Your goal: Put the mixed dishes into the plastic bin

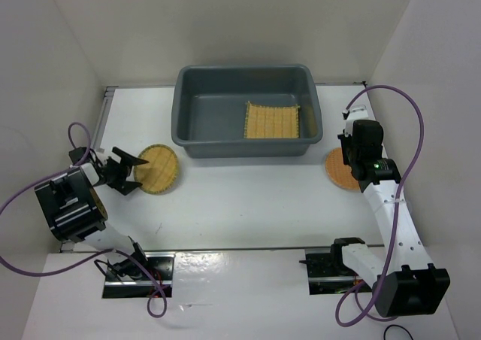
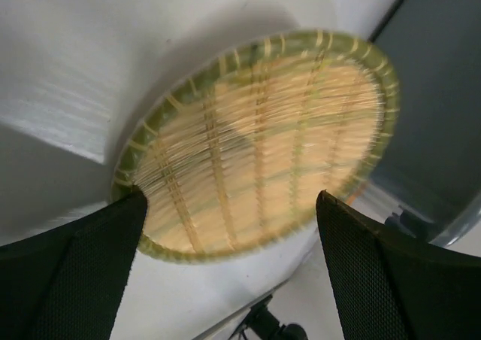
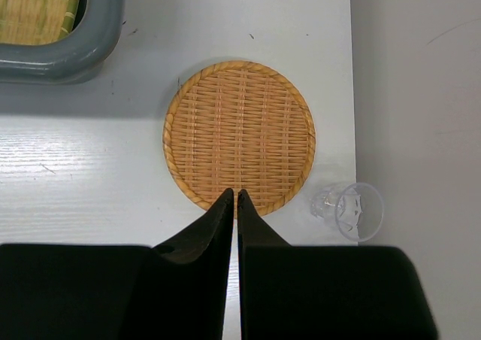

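Grasping the round yellow disc [image 1: 158,168] by its rim is judged to be the step in hand, and it is best done with a low, shallow approach: the disc is thin and lies tilted on the tabletop [image 1: 248,197], so one finger should be slid under the raised woven edge and the other brought down on top before the jaws are closed. A firm pinch near the edge is advised, since a flat woven piece may tilt or slip once lifted toward the plastic bin [image 1: 244,70].

The left hand [image 1: 137,174] is spread wide and empty, and the disc is seen between its two fingers in the wrist view, just ahead of their tips; contact cannot be told. This disc lies off the bin's front left corner, near its wall. The square yellow mat [image 1: 272,120] is already inside the bin, at its right end. The orange-brown disc [image 3: 239,135] rests beside the bin's right front corner, with the right hand [image 3: 237,195] nearly closed, empty, above its near edge
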Controlling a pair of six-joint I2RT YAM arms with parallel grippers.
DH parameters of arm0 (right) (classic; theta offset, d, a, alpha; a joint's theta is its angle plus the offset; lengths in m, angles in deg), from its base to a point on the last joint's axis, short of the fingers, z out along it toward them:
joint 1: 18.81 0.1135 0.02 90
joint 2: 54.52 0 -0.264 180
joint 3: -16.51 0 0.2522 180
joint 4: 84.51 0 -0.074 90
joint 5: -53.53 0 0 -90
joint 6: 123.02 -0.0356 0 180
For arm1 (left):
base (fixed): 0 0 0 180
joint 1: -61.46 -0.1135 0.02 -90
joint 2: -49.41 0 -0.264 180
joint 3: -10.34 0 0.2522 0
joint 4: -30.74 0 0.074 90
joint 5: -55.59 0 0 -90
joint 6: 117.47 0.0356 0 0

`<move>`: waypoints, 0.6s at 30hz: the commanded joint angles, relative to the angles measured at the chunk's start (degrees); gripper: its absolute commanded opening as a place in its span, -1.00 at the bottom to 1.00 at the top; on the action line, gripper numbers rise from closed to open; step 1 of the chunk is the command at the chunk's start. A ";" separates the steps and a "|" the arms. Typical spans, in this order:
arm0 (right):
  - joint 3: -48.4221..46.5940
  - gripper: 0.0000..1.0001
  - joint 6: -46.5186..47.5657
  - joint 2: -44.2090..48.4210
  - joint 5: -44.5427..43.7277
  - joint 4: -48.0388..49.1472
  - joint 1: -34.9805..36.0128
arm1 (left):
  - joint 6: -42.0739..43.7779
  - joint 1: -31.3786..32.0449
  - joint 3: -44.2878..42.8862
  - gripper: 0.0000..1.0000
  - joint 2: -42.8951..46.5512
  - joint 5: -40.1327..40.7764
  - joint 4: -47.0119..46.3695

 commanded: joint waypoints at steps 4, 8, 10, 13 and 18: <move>-0.14 -0.82 0.35 -0.07 0.68 2.21 -0.31 | 3.84 -0.41 3.25 1.00 -2.80 2.83 -2.69; -0.14 -0.82 0.35 -0.59 0.68 2.21 -0.31 | 3.84 -0.41 2.54 1.00 -3.33 2.83 -3.22; -0.14 -0.82 0.35 -0.59 0.68 2.21 -0.31 | 3.84 -0.41 2.54 1.00 -2.02 2.13 -1.73; -0.14 -0.82 0.35 -0.59 0.68 2.21 -0.31 | 4.46 -0.41 2.02 1.00 3.16 1.08 -1.20; -0.14 -0.82 0.35 -0.59 0.68 2.21 -0.31 | 3.84 -0.41 -2.01 1.00 9.41 -0.95 0.90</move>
